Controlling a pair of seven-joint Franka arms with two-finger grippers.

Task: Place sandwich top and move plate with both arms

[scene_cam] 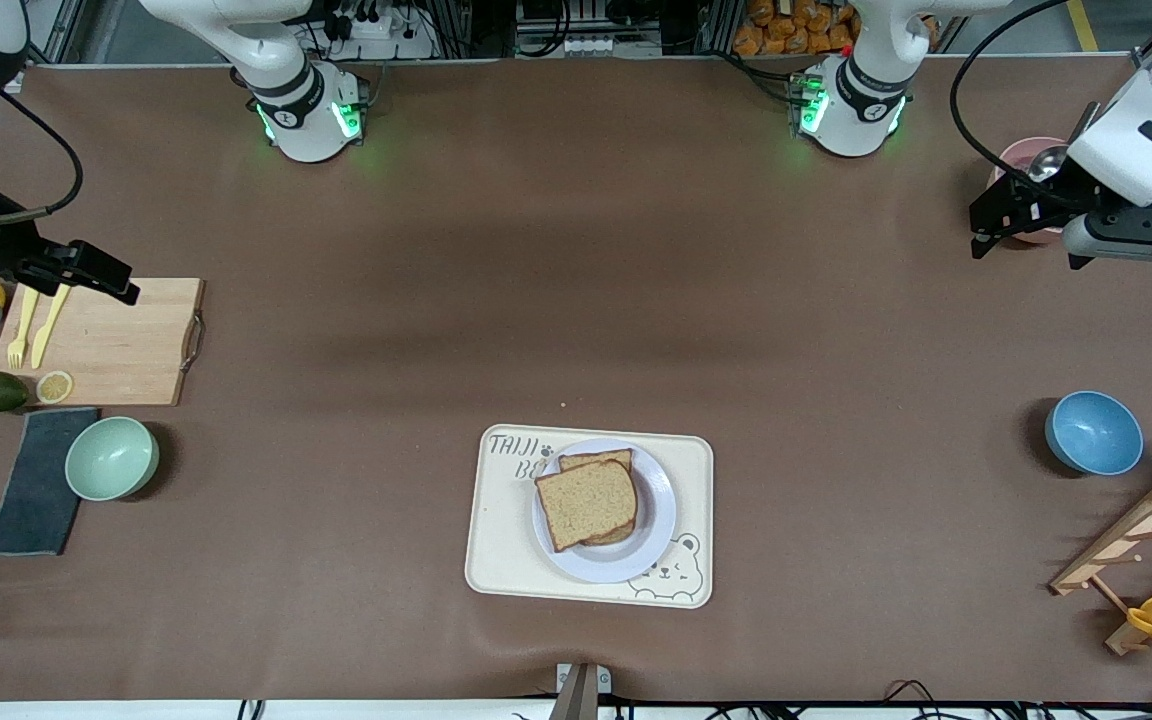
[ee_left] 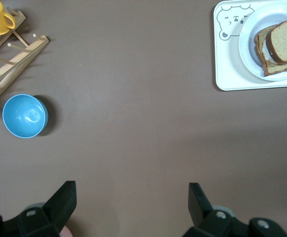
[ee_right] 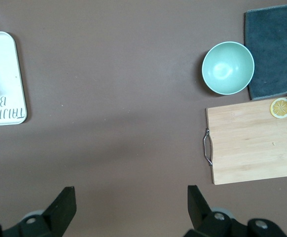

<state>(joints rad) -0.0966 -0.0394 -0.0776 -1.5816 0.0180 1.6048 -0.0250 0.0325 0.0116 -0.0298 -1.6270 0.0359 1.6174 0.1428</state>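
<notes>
Left hand (scene_cam: 981, 235) and right hand (scene_cam: 121, 285) hover open.

Each of the two white jointed robot arms rises from a rounded white base (scene_cam: 308, 120) (scene_cam: 851, 115) ringed with a black band and lit green at the sides. A small dark round marking sits on each base collar. Black cables loop from the upper links to the wrists. The left black two-finger gripper (scene_cam: 981, 235) hangs from a white housing with a dark oblong inset. The right black two-finger gripper (scene_cam: 121, 285) follows a silver-grey cylindrical segment. In the wrist views, small pale round screw heads sit at the finger roots (ee_left: 64, 202) (ee_right: 64, 202).
</notes>
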